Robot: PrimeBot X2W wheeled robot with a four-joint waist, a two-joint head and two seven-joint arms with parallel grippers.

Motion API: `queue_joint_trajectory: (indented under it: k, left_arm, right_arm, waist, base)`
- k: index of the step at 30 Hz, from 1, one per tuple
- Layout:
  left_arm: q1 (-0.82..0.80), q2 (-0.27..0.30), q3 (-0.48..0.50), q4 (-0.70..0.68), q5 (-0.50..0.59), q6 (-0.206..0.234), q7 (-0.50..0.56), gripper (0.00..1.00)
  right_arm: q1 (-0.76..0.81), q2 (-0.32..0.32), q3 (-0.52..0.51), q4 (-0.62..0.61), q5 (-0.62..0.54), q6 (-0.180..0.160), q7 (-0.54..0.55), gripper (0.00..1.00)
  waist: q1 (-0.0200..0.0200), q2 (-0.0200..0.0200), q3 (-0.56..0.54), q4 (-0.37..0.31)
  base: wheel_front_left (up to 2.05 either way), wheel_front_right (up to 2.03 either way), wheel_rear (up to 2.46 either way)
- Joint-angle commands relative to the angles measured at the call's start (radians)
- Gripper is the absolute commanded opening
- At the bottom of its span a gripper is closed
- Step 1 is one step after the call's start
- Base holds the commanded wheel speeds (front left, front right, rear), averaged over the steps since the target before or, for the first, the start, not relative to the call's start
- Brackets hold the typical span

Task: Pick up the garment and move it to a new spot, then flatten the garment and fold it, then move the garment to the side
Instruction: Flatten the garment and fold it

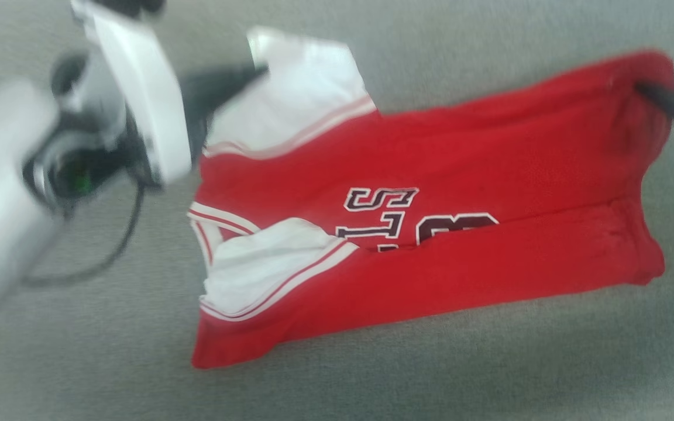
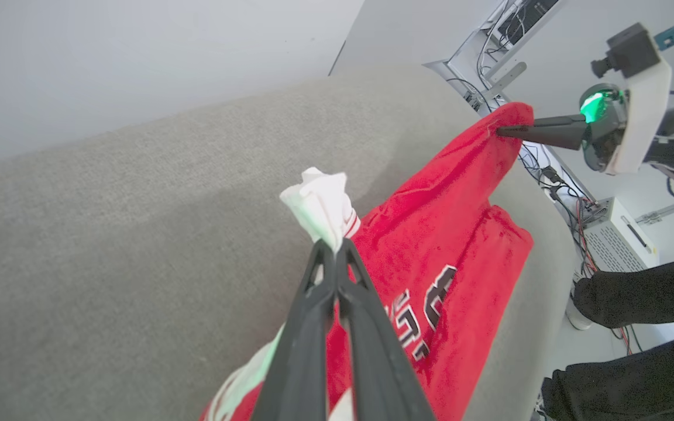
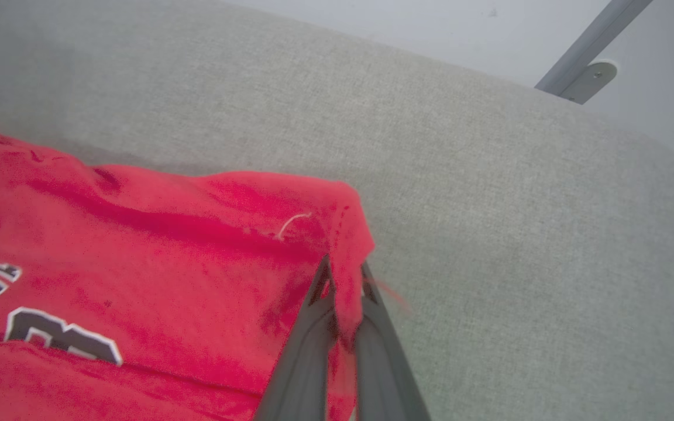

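support: grey woven-fabric surface, edge and corner rounded | lying on it: red garment with white sleeves, striped trim, dark white-outlined lettering | placement: stretched lengthwise close along the rounded edge | contact: lower folds rest on the fabric, two upper corners raised off it, middle unclear

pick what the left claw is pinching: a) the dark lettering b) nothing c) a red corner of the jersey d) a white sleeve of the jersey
d: the left claw is shut on a bunched white sleeve of the red jersey, while the right claw grips a red corner.
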Motion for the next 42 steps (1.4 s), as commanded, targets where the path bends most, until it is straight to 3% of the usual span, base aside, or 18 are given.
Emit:
queue_joint_trajectory:
  k: [1,5,10,20,28,29,30,31,32,33,38,42]
  left_arm:
    - [0.072,0.036,-0.011,-0.073,-0.006,-0.002,-0.038,0.0]
    - [0.207,0.106,-0.035,-0.196,0.013,-0.002,-0.15,0.0]
    - [0.373,0.148,-0.08,-0.27,0.039,-0.002,-0.291,0.0]
    - [0.534,0.12,-0.131,-0.214,0.102,0.006,-0.463,0.0]
    - [0.554,0.031,-0.16,-0.048,0.156,0.005,-0.525,0.0]
    - [0.554,0.021,-0.159,-0.032,0.157,0.004,-0.535,0.0]
    - [0.554,0.014,-0.155,-0.022,0.16,0.003,-0.545,0.06]
    - [0.555,0.01,-0.15,-0.015,0.168,0.001,-0.561,0.43]
    - [0.56,0.005,-0.141,-0.006,0.172,0.001,-0.575,0.78]
    - [0.568,0.002,-0.135,-0.001,0.177,0.0,-0.585,1.0]
    - [0.615,-0.018,-0.068,0.012,0.21,0.0,-0.614,1.0]
    - [0.695,-0.058,0.061,0.01,0.267,0.007,-0.616,1.0]
  right_arm:
    - [0.07,-0.036,-0.001,-0.034,0.037,-0.001,-0.014,0.0]
    - [0.197,-0.109,-0.017,-0.087,0.085,-0.001,-0.037,0.0]
    - [0.347,-0.162,-0.066,-0.118,0.128,-0.001,-0.091,0.0]
    - [0.541,-0.15,-0.15,-0.123,0.126,0.0,-0.22,0.0]
    - [0.564,-0.086,-0.151,-0.103,0.069,0.0,-0.243,0.0]
    - [0.562,-0.082,-0.152,-0.101,0.064,0.0,-0.244,0.25]
    - [0.562,-0.079,-0.158,-0.095,0.064,0.0,-0.244,0.46]
    - [0.564,-0.075,-0.164,-0.094,0.069,0.0,-0.24,1.0]
    - [0.568,-0.069,-0.169,-0.097,0.078,0.0,-0.237,1.0]
    - [0.572,-0.067,-0.178,-0.101,0.085,0.0,-0.24,1.0]
    - [0.602,-0.083,-0.221,-0.121,0.136,0.0,-0.223,1.0]
    - [0.636,-0.086,-0.27,-0.089,0.174,0.0,-0.213,1.0]
  waist:
    - [-0.0001,0.0,-0.068,0.041]
    - [-0.0001,0.0,-0.103,0.054]
    - [-0.0001,0.0,-0.122,0.069]
    - [-0.0001,0.0,-0.097,0.083]
    - [-0.0001,0.0,-0.07,0.064]
    - [-0.0001,0.0,-0.071,0.062]
    - [-0.0001,0.0,-0.073,0.06]
    - [-0.0001,0.0,-0.075,0.058]
    - [-0.0001,0.0,-0.08,0.057]
    - [-0.0001,0.0,-0.085,0.056]
    - [-0.0001,0.0,-0.117,0.066]
    - [-0.0001,0.0,-0.148,0.09]
  base:
    - [0.0,0.0,0.0]
    - [0.0,0.0,0.0]
    - [0.0,0.0,0.0]
    - [0.0,0.0,0.0]
    - [0.0,0.0,0.0]
    - [0.0,0.0,0.0]
    - [0.0,0.0,0.0]
    - [0.0,0.0,0.0]
    - [0.0,0.0,0.0]
    - [0.0,0.0,0.0]
    - [0.0,0.0,0.0]
    - [0.0,0.0,0.0]
